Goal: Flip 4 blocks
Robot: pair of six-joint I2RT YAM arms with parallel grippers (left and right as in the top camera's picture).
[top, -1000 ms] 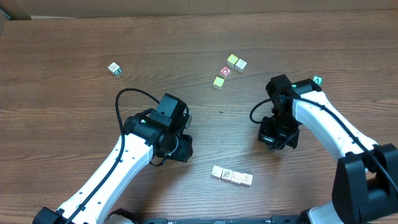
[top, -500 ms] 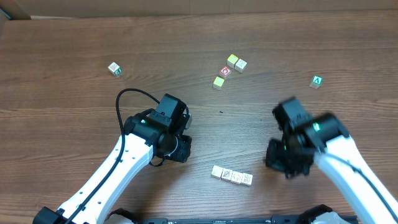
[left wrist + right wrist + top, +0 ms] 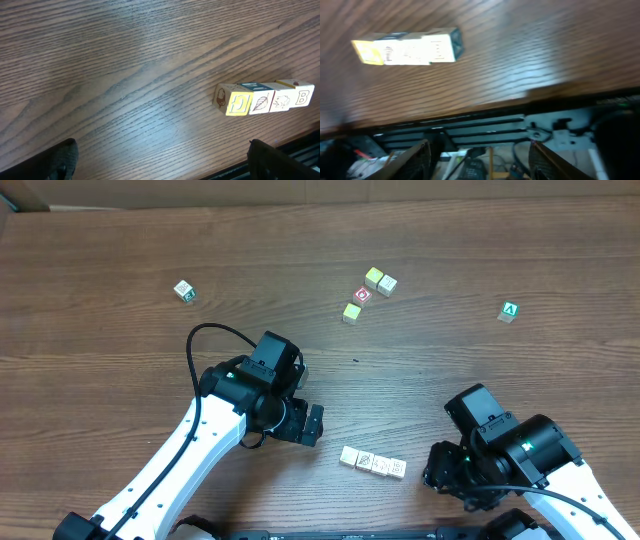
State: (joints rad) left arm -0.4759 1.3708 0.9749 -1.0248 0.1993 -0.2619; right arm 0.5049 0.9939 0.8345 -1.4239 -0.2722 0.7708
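Four pale wooden blocks [image 3: 372, 463] lie in a touching row near the table's front edge. In the left wrist view the row [image 3: 262, 98] shows a yellow-framed face, a leaf and a "B"; in the right wrist view the blocks [image 3: 405, 47] are blurred at upper left. My left gripper [image 3: 305, 428] hovers just left of the row, open wide with nothing between its fingers [image 3: 62, 160]. My right gripper [image 3: 452, 470] is right of the row at the table's front edge, open and empty, its fingers [image 3: 415, 160] still above the table top.
A green "A" cube [image 3: 510, 311] sits at the right. A green-edged cube [image 3: 184, 290] lies far left. A red-faced cube with yellow and tan neighbours [image 3: 366, 293] stands at the back centre. The table's front edge [image 3: 485, 107] runs just under the right gripper.
The right arm swung from the right middle of the table down to the front edge and its jaws opened. The left gripper stayed in place and opened wide.
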